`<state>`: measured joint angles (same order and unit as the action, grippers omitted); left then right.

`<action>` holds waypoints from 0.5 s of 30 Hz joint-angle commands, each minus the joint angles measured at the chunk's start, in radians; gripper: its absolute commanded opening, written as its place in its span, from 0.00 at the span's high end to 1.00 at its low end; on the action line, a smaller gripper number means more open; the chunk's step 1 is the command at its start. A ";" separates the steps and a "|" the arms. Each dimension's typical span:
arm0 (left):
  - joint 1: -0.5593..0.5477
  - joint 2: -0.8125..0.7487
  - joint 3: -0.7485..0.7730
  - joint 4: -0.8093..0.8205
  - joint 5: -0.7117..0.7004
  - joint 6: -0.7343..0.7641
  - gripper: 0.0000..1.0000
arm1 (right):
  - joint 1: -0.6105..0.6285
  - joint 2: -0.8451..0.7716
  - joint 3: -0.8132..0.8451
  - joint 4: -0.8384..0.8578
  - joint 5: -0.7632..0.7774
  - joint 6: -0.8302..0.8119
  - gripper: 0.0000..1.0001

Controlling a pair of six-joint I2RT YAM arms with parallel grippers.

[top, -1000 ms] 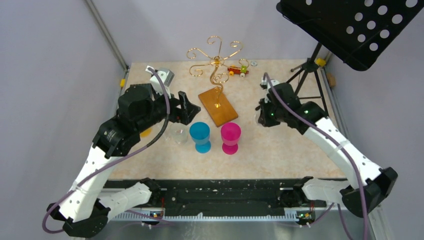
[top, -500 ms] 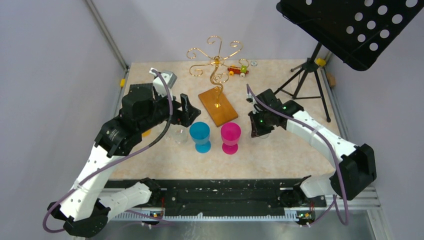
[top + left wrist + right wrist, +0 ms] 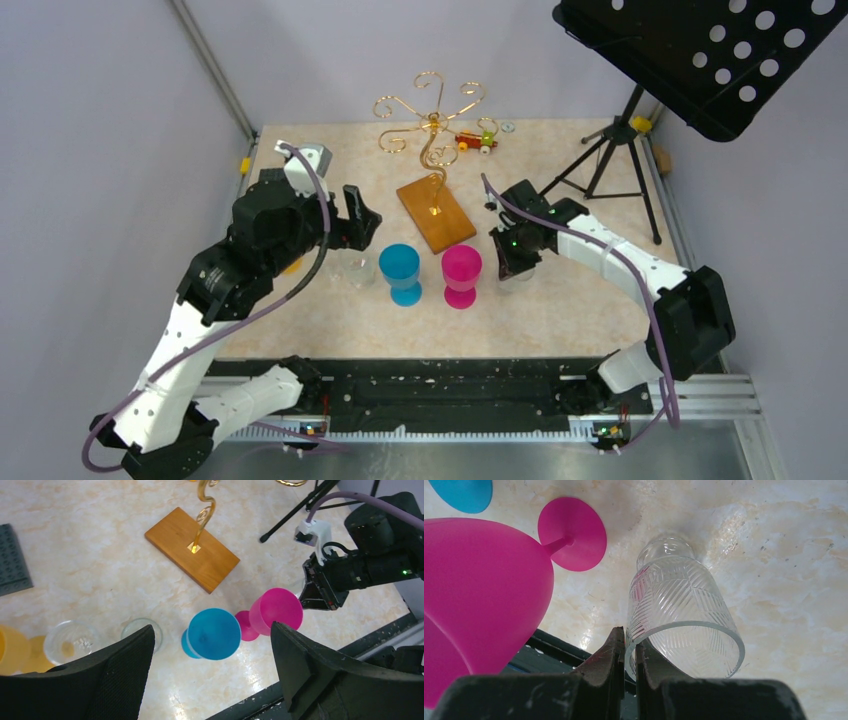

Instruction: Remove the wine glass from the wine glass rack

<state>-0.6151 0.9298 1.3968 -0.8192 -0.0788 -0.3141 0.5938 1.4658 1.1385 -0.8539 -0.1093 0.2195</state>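
The clear wine glass (image 3: pixel 679 605) is off the gold wine glass rack (image 3: pixel 432 130), well apart from it and just right of the pink glass (image 3: pixel 461 272). It rests on the table (image 3: pixel 580 295). The right hand (image 3: pixel 630 641) is clenched on its rim. The left hand (image 3: pixel 212 636) hangs released, spread wide above the blue glass (image 3: pixel 210 630).

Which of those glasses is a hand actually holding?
The clear patterned glass beside the pink glass: the right hand pinches its rim. The pink glass and blue glass stand free.
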 commanded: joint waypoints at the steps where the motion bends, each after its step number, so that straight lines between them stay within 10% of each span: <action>1: 0.003 -0.031 0.060 -0.050 -0.126 -0.041 0.11 | 0.006 0.013 0.016 0.034 0.008 -0.003 0.93; 15: 0.003 -0.082 0.118 -0.196 -0.260 -0.107 0.05 | 0.006 -0.092 0.076 0.047 0.003 0.023 0.59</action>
<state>-0.6147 0.8867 1.4719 -0.9810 -0.2874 -0.3969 0.5938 1.4723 1.1465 -0.8448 -0.0990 0.2283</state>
